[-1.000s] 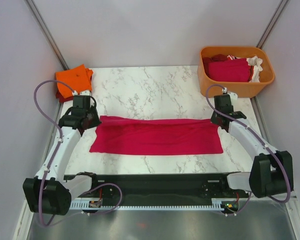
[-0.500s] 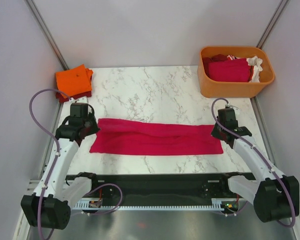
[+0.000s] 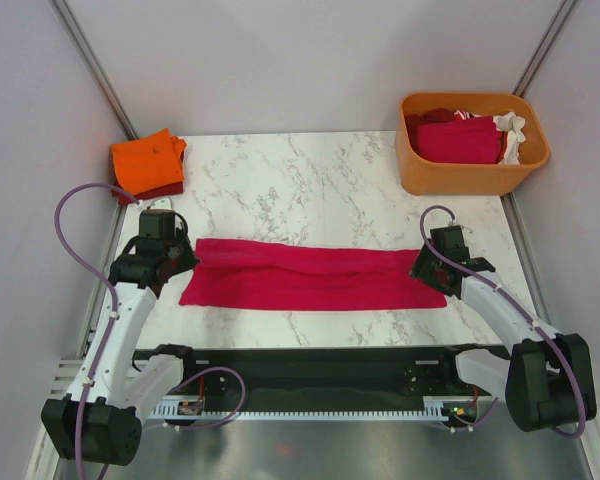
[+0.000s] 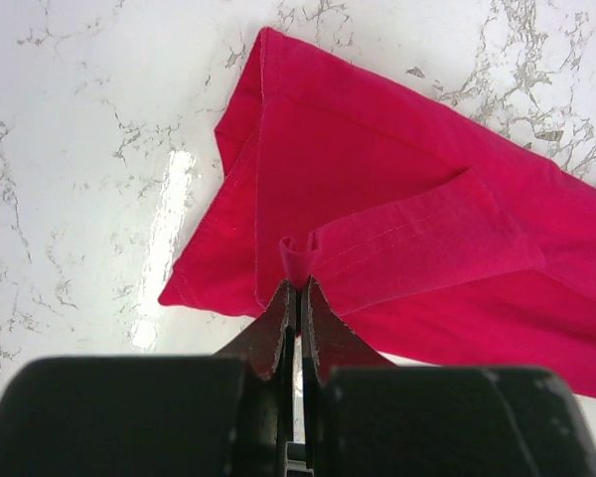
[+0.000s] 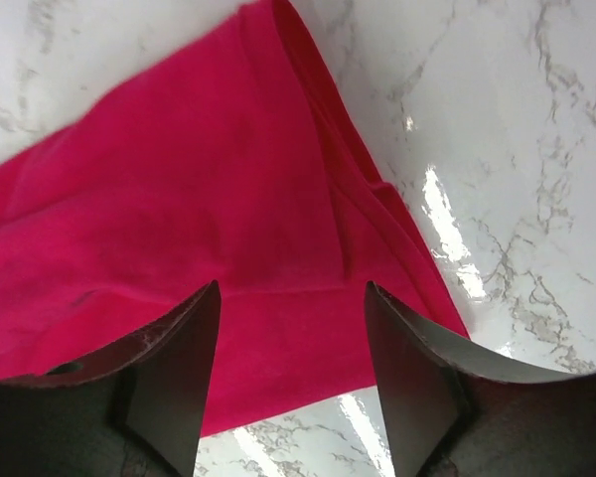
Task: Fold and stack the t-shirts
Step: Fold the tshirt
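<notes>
The crimson-pink t-shirt (image 3: 310, 277) is just freed by the right gripper (image 5: 291, 298) — now agape; left gripper (image 4: 299, 298) kept clamped on it — fold laid.

Past the closed left jaws, the crimson shirt (image 4: 397, 199) runs off the picture's right edge, its pinched hem lost between them. The parted right jaws cover its near edge. Far beyond both, heaped shirts (image 3: 458, 138) in the tub (image 3: 470, 178) overlap uncountably.

Bright, sharp pics except blurred right wrist view; glare on table (image 4: 169, 199)
</notes>
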{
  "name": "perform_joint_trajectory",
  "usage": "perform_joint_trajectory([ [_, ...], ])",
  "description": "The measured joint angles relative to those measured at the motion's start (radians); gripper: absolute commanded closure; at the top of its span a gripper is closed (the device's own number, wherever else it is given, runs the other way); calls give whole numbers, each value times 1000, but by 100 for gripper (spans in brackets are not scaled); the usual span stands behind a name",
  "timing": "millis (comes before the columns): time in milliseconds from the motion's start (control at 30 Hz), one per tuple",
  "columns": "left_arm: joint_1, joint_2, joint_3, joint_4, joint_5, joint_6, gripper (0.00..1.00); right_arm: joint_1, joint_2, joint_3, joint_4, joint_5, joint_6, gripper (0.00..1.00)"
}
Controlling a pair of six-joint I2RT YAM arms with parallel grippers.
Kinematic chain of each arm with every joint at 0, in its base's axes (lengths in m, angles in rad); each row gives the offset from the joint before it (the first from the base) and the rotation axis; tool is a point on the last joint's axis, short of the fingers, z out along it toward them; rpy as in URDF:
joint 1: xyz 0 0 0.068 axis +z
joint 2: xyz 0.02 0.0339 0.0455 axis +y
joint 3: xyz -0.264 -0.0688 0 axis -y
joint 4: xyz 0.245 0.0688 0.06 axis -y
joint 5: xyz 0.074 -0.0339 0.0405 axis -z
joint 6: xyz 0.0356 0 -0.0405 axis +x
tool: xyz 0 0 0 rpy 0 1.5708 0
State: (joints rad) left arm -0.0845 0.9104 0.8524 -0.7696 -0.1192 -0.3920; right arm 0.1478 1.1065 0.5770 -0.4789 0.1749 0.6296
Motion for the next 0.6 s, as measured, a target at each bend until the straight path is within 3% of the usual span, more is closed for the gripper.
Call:
perform_joint_trajectory([
  [233,0,2,-6,-2,0,-1,98,0,95,-16,45,6,6,50],
  [267,0,3,-7,-2,0,-1,98,0,100,-16,54,5,5,58],
  [433,0,11,-8,-2,0,-1,98,0,103,-27,87,6,2,78],
  [467,0,11,-8,-2,0,-1,98,0,106,-29,90,5,0,94],
  [500,0,11,-8,-2,0,-1,98,0,109,-29,94,5,-5,100],
  [600,0,11,-8,-2,0,-1,98,0,117,-29,107,2,-1,100],
])
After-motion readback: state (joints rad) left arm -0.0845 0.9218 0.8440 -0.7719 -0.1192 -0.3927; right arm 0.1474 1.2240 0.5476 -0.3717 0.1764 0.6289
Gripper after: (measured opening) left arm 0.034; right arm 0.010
